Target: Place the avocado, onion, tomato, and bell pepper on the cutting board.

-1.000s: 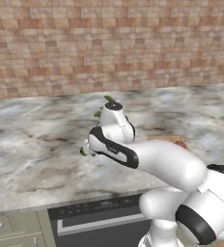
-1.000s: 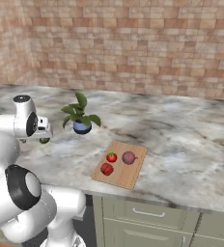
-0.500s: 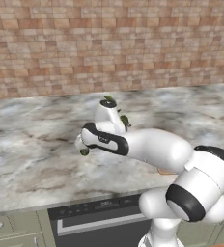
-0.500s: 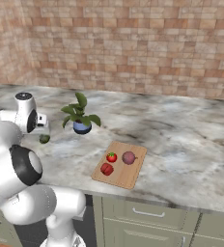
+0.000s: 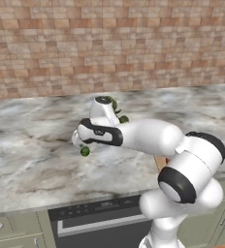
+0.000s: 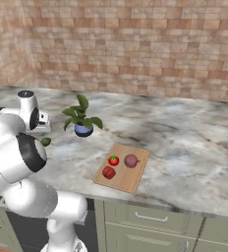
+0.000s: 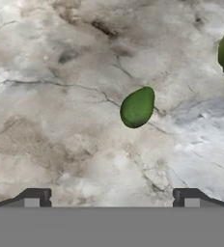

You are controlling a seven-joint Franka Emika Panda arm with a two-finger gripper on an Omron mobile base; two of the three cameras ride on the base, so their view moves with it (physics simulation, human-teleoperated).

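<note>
Green avocado (image 7: 137, 107) on marble counter (image 7: 61, 120), end effector (image 7: 111, 198) fingers apart above, no writing legible

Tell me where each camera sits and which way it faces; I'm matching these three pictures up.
Left base view: behind the arm's left, facing the brick wall; white arm crosses above the small dark green avocado.
Right base view: behind its right, over the tan wooden cutting board; arm at left.
Hand view: looks down on the marble counter; the open tool shows its dark tips.
Shared: the avocado appears in all three.
</note>
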